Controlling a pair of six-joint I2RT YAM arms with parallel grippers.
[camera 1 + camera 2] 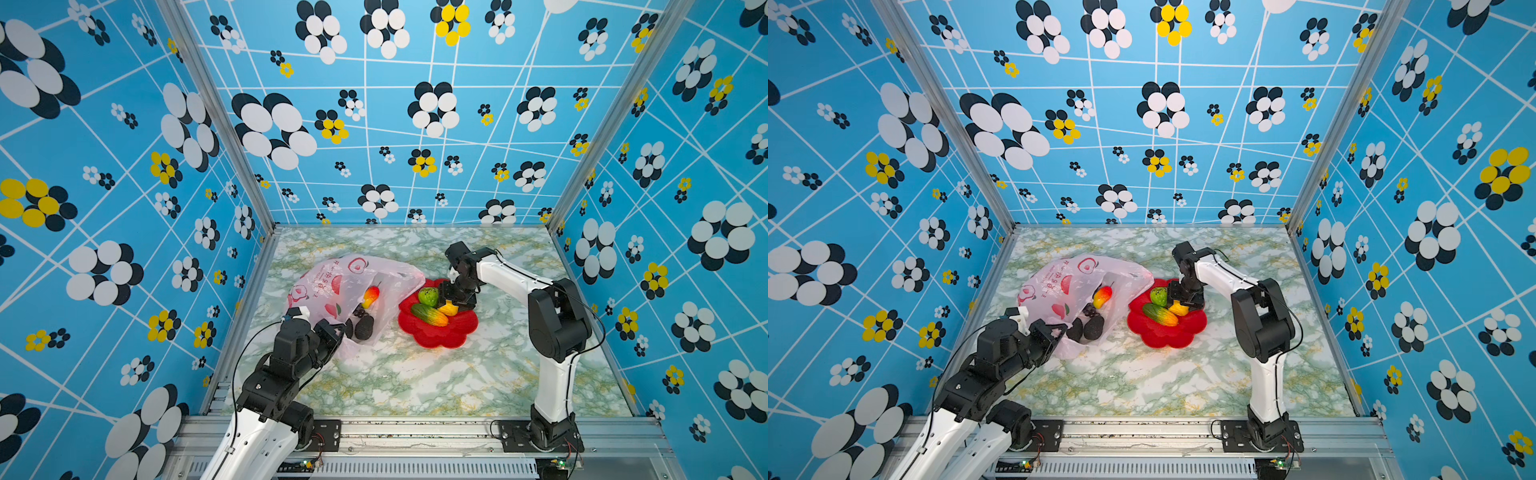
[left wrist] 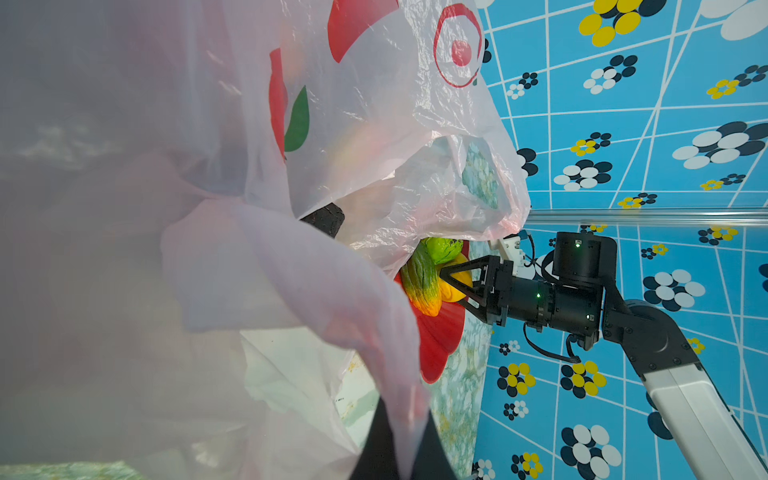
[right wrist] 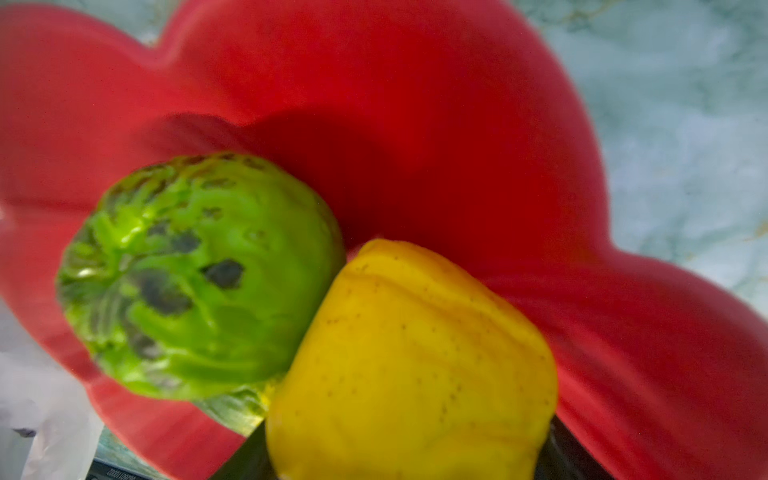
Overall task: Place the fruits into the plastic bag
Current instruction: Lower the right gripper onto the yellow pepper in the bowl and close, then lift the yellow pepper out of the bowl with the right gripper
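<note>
Bag holds mango, avocado; left claw clamps it; right claw grips yellow pepper.

Looking like a robot lab test cell, not a home or shop. Alu extrusion posts are framing printed blue flower panels, which are closing in the space behind & to both sides of the right gripper. A marble-look tabletop is lying under it. On the camera side of that gripper, black mounting plates are holding both arms on a slotted alu rail, w/ bare wiring & a small board glowing green.
</note>
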